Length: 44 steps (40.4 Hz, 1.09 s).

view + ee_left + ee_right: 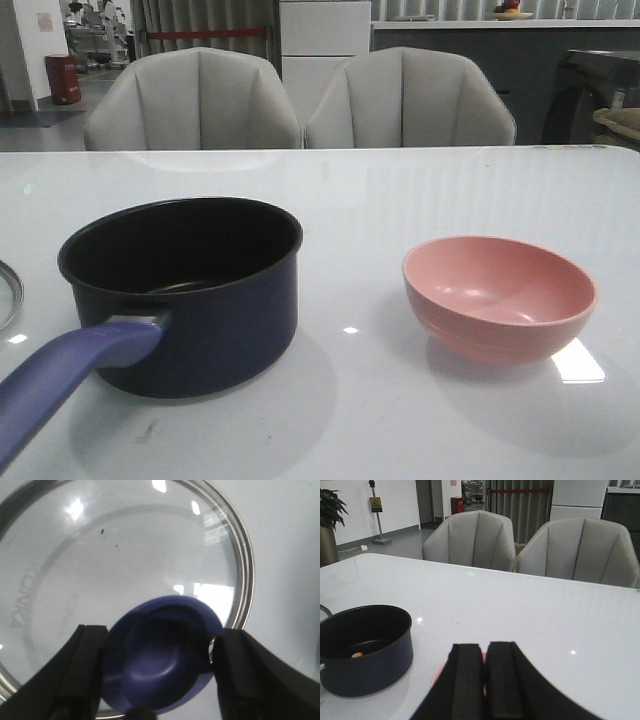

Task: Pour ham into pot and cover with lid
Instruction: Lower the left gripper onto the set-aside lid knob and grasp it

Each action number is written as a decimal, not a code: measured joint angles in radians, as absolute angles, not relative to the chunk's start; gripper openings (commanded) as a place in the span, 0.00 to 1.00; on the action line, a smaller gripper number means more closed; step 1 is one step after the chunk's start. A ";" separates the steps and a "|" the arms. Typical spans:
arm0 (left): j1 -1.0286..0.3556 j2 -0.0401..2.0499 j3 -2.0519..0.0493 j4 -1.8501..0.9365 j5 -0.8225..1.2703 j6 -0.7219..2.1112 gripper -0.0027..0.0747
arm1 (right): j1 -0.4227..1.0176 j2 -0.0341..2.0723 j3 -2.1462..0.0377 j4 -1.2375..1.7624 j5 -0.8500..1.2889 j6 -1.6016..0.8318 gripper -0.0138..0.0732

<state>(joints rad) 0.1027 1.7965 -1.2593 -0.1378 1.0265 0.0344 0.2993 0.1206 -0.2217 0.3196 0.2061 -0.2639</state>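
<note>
Straddling flared blue knob [162,655] of round glass steel-rimmed lid [125,570], left gripper [160,672] jaws apart, knob centred between; right gripper [486,680] jaws together.

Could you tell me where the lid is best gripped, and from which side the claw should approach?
Probably by the flared blue knob at the centre of the lid, coming from above. The glass is flat and wide, lying on the table; the left claw already straddles the knob.
</note>
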 measured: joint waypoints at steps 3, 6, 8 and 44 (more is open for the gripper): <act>0.103 1.797 -1.259 -0.138 1.027 0.034 0.41 | 0.299 0.121 -0.222 0.320 0.206 -0.264 0.33; 0.103 1.797 -1.259 -0.138 1.020 0.036 0.41 | 0.299 0.121 -0.222 0.320 0.206 -0.264 0.33; 0.103 1.797 -1.259 -0.138 1.019 0.036 0.41 | 0.299 0.121 -0.222 0.320 0.206 -0.264 0.33; 0.036 1.895 -1.268 0.005 0.920 0.041 0.41 | 0.299 0.121 -0.222 0.320 0.206 -0.264 0.33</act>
<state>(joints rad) 0.0363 1.8952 -1.2684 0.0054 0.9200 0.0406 0.2993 0.1206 -0.2217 0.3196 0.2061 -0.2639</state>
